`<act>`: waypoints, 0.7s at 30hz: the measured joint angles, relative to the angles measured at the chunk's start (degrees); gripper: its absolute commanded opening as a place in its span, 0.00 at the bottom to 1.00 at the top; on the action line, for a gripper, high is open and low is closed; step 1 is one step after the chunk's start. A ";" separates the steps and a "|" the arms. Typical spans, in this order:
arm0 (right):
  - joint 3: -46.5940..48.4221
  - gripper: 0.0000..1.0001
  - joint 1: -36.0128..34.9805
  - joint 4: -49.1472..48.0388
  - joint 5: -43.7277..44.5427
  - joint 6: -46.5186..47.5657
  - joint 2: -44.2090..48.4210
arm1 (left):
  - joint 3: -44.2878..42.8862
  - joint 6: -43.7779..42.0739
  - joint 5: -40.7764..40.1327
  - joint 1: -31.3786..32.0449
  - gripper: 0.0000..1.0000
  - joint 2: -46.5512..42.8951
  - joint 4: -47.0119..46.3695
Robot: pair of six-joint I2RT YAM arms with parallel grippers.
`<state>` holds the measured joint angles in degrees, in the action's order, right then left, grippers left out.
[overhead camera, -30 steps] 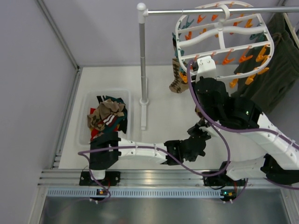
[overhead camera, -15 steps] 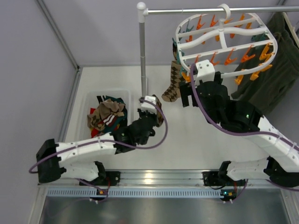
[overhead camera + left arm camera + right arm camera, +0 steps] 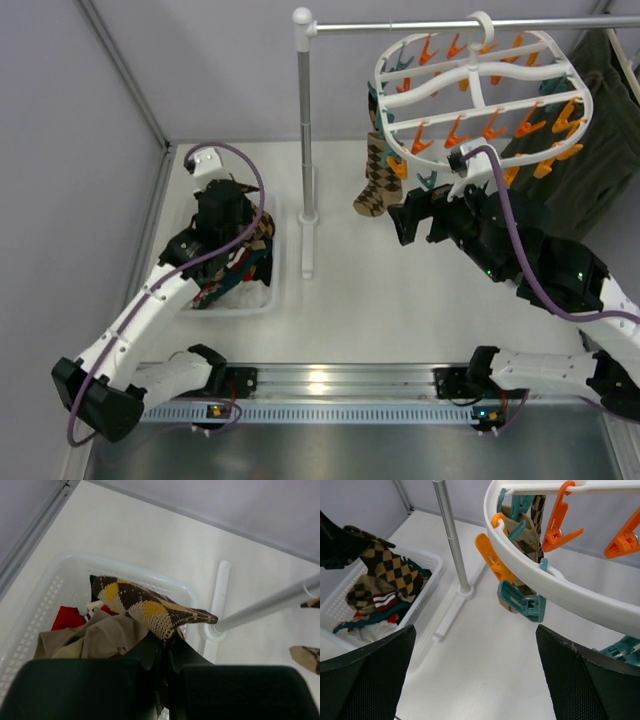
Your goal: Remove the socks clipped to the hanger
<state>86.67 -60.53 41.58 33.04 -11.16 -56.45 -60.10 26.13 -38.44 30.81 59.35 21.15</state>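
Over on the left, the left gripper (image 3: 161, 642) is pinched tight on 1 brown-and-tan argyle sock (image 3: 150, 607), holding it by a fold near its middle. It hangs just above the white basket (image 3: 65, 560), where tan, red and teal pieces already lie heaped. To my eye that sock only needs letting go, and being so light and limp it should drop onto the pile without fuss.

Just right of the basket stands the grey pole rack (image 3: 304, 120). Right of the pole, at least 1 more argyle sock (image 3: 375, 185) dangles from the left rim of the hanger (image 3: 580, 600), pinned at its top by a clip among the orange and teal ones. I cannot tell whether a 2nd sock hides behind it.

The right gripper (image 3: 415, 218) sits below the hanger's near-left rim with its jaws spread wide and nothing between them.

The knit looks soft and stretchy, so a tug low down would likely just lengthen it and swing the frame. I'd take it high, just under the clip, and pull straight down.

At the far right hangs a dark green garment (image 3: 600, 150).
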 measured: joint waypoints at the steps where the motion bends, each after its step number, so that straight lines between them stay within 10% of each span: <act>1: -0.44 0.99 0.00 -0.39 -0.57 -0.24 0.76 | -1.46 0.28 1.51 -3.02 0.00 1.27 0.44; 8: -3.41 0.99 0.00 -1.79 -3.13 -0.98 4.46 | -6.34 1.88 10.29 -18.05 0.00 9.38 3.76; 21: -9.81 0.99 0.02 -3.10 -5.18 -1.77 8.04 | 8.41 11.80 17.49 -21.64 0.00 27.41 -0.04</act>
<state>76.86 -60.51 38.48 27.86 -12.93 -48.40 -51.68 37.93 -20.95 9.17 86.76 21.10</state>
